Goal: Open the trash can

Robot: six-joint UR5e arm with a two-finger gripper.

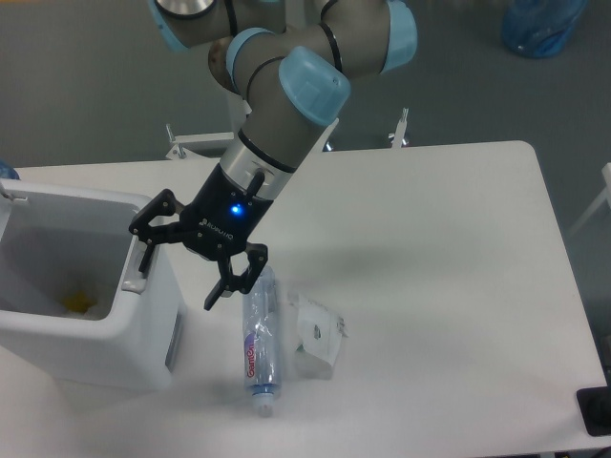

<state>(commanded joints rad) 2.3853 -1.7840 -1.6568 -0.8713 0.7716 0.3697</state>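
Note:
The trash can [57,343] is a large white boxy bin at the table's left front. Its top stands open and I see down into it, where something yellow [78,303] lies on the bottom. A grey tab [174,341] shows on its right side wall. The lid is not clearly visible; only a small white piece [11,188] shows at the far left rim. My gripper [178,282] is open and empty, with one finger [143,250] at the bin's right rim and the other finger [227,282] just right of the bin, above the table.
A clear plastic bottle [260,348] lies on the table right of the bin, under the gripper's right finger. A crumpled white packet [320,334] lies next to it. A blue bag [544,24] sits on the floor at the back right.

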